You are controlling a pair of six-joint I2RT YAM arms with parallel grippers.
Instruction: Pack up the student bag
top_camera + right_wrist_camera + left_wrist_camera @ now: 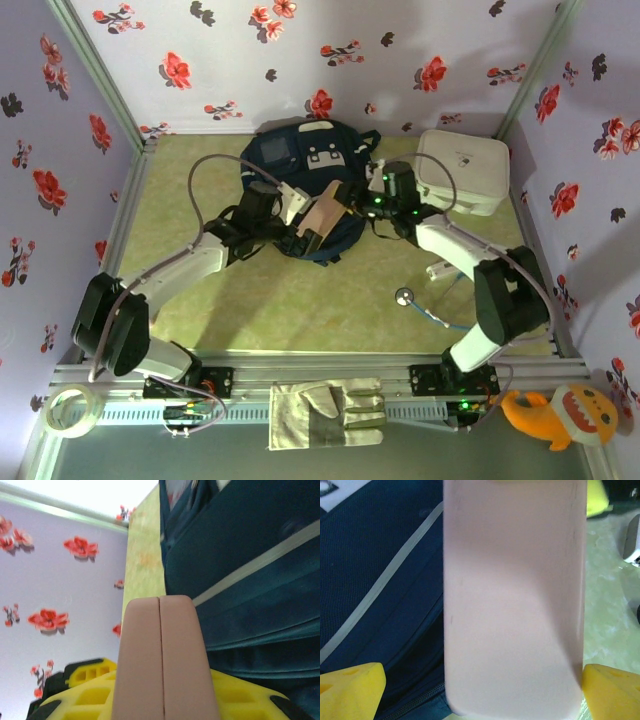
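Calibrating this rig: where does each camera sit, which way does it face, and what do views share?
Top external: above and behind the arm bases, looking down on table, student bag and both arms.
Left wrist: on the left arm, facing the pink case and the bag; yellow fingertips at bottom.
Right wrist: on the right arm, facing the case's end, bag, flowered wall; yellow fingers below.
Shared: all see case and bag.

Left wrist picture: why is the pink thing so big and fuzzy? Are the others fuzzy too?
Left wrist view: the pink case is very close to the lens, so it looks huge and soft, with a dim patch across it. Right wrist view: also soft up close, and the top edge glares white. Top external view: sharper and evenly lit.
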